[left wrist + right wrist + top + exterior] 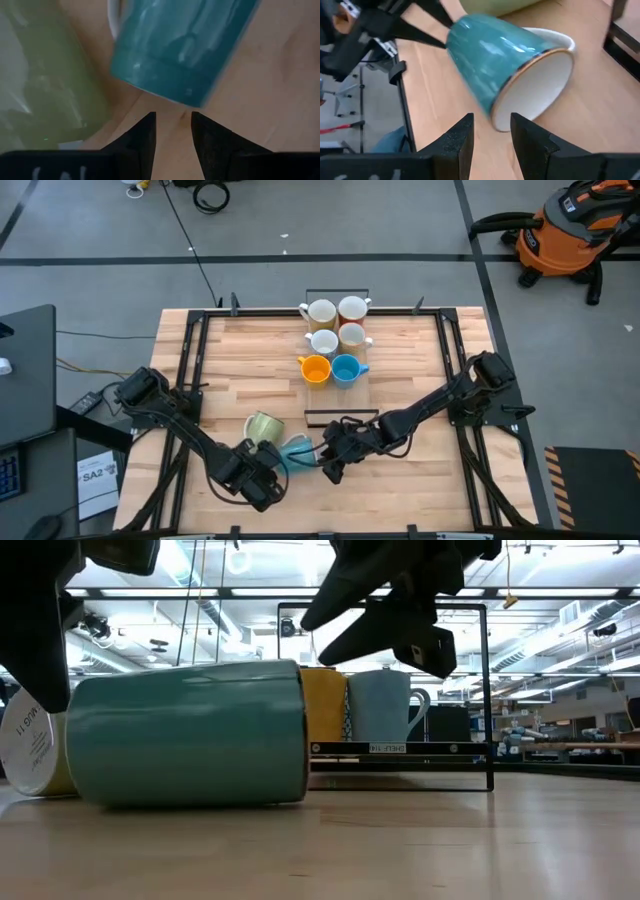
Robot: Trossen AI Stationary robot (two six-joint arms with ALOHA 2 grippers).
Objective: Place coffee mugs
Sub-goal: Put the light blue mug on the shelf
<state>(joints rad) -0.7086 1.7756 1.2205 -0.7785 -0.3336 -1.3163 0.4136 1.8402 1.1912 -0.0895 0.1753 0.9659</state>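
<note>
High view: a wooden table (400, 480) with two dark arms reaching in toward its near middle.
Teal mug (296, 450): lies on its side on the table, between the two grippers; its white inside faces the right gripper, its base faces the left gripper.
Pale green mug (263, 427): also tipped over, just beside the teal mug, on the side toward the left arm.
Left gripper (173, 131): low over the table at the teal mug's base; fingers a narrow gap apart, with bare wood between them, gripping nothing.
Right gripper (491, 131): near the teal mug's open rim; fingers likewise narrowly parted and empty.
Other mugs: six stand in two columns at the far middle of the table, two white (321, 312), one white (324, 341) beside a red-orange one (351, 335), then orange (315, 369) and blue (345, 369).
Black wire frame (489, 690): stands upright around those mugs in the low view.
</note>
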